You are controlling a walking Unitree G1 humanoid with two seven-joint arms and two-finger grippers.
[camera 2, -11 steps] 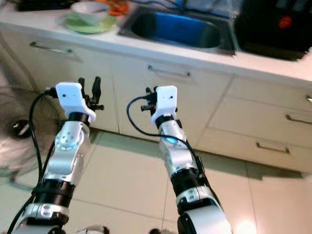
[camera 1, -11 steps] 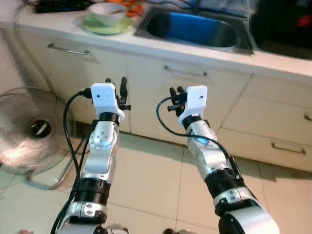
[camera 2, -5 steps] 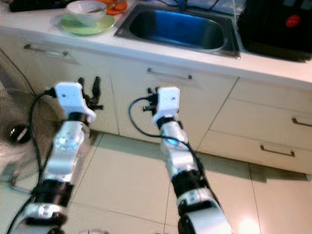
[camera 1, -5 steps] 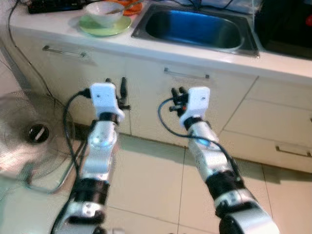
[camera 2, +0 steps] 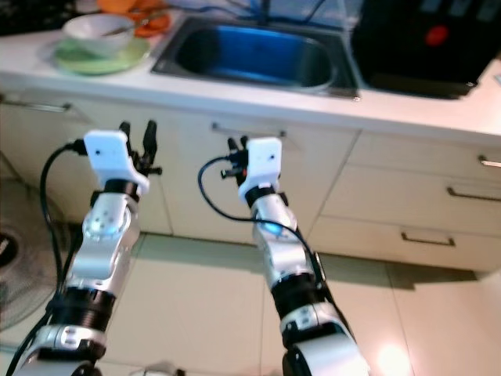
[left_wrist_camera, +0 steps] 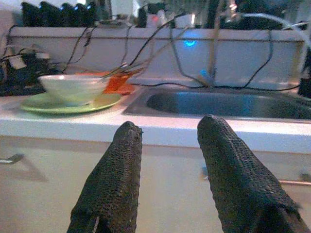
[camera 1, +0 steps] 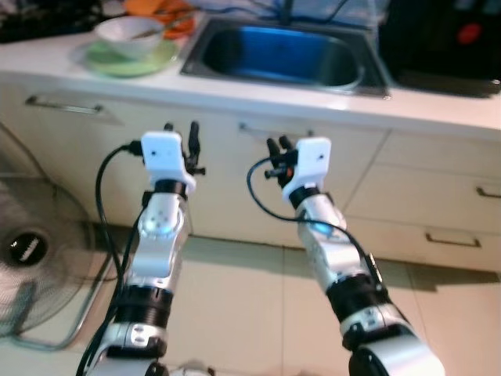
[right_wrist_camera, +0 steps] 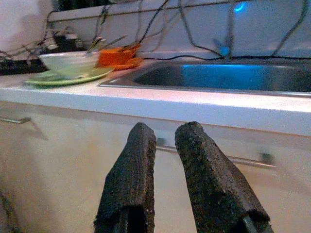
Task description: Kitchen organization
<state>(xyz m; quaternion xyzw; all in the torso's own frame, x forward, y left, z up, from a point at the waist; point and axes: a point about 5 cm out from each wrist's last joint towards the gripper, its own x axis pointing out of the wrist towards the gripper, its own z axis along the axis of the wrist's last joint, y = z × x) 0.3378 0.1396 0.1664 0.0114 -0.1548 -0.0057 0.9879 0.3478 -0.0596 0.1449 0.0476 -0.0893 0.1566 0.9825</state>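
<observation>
A white bowl [camera 1: 127, 30] sits on a green plate [camera 1: 130, 59] at the far left of the white counter [camera 1: 329, 100], with something orange [camera 1: 157, 8] behind it. To their right lies a steel sink [camera 1: 274, 56]. Both arms are raised in front of the cabinet doors, below the counter edge. My left gripper [camera 1: 181, 128] is open with nothing between its fingers [left_wrist_camera: 121, 174]. My right gripper [camera 1: 277, 144] points at the cabinet handle [right_wrist_camera: 243, 160] under the sink; its fingers [right_wrist_camera: 133, 179] stand nearly together, holding nothing.
A black appliance [camera 1: 442, 39] stands on the counter right of the sink. Drawers with handles [camera 1: 452, 240] line the right side. A floor fan [camera 1: 27, 251] stands low at the left. Cables [left_wrist_camera: 160, 43] hang along the back wall. Tiled floor [camera 1: 243, 313] lies below the arms.
The whole view has shifted: counter, sink and fan slid left and the bowl sits lower in the picture. Both arms keep the same raised pose.
</observation>
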